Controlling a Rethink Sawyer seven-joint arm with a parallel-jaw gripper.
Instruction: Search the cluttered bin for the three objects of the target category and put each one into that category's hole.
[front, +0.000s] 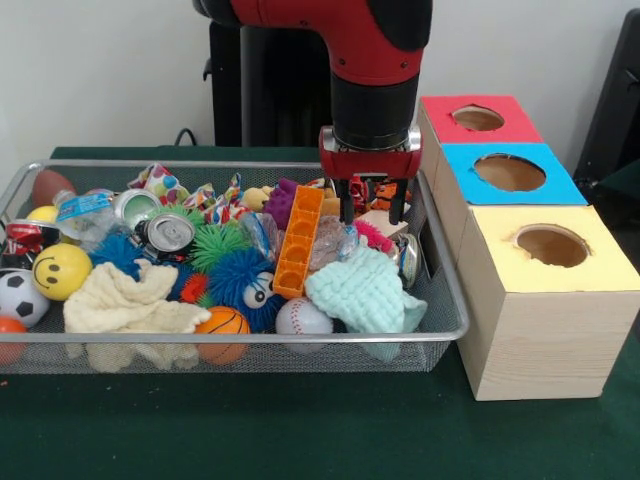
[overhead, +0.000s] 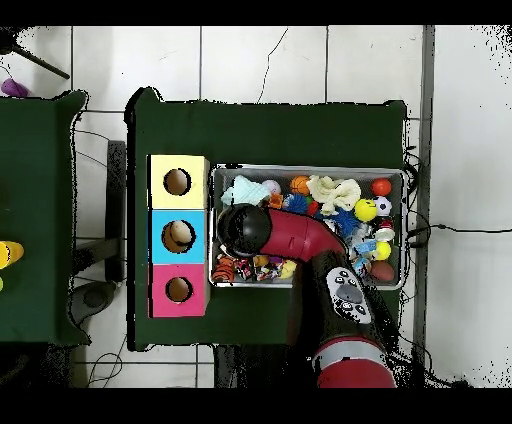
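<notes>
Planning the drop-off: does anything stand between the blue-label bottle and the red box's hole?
Yes: the bottle lies at the bin's end farthest from the hole; heaped toys, the gripper and the bin's wall stand between.

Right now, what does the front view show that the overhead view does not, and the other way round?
Only the front view shows the gripper, its fingers apart, low over the toys at the bin's end nearest the boxes; from above the arm hides it. Only the overhead view shows something pale inside the blue-topped box's hole, and a tiled floor. Both show the red-topped box's hole with nothing visible in it.
</notes>
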